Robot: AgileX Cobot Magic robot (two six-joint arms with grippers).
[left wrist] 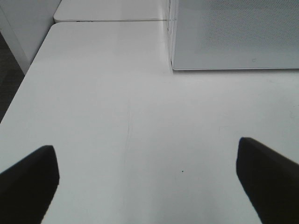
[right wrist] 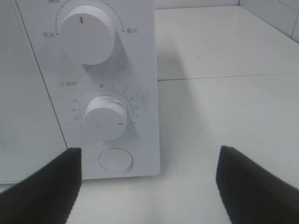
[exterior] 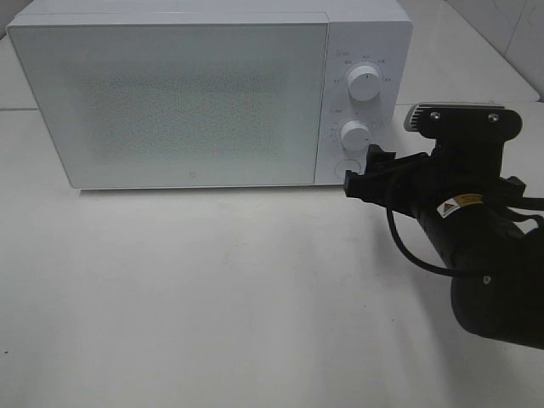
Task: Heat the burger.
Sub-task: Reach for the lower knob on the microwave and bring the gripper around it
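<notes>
Where the burger sits: not visible in any view, so its heading and long axis cannot be told; the frosted white door (exterior: 170,98) of the boxy white microwave oven (exterior: 365,25) is shut flush.
Right jaws: spread wide, gripping nothing, level with the round white push-button (right wrist: 116,159) at the foot of the white control panel (right wrist: 140,70); contact cannot be told.
Left jaws: spread wide above the flat white desk (left wrist: 140,116), gripping nothing.
Black right arm (exterior: 484,255): reaches in from the desk's right side.
Open room: a broad stretch of desk lies in front of the oven.
Edges: the left wrist view shows the desk's side edge (left wrist: 23,88) and a seam (left wrist: 112,20) beside the oven.
Dials: the right wrist view gives the close look at the large upper knob (right wrist: 88,35) and the smaller lower knob (right wrist: 105,116).
</notes>
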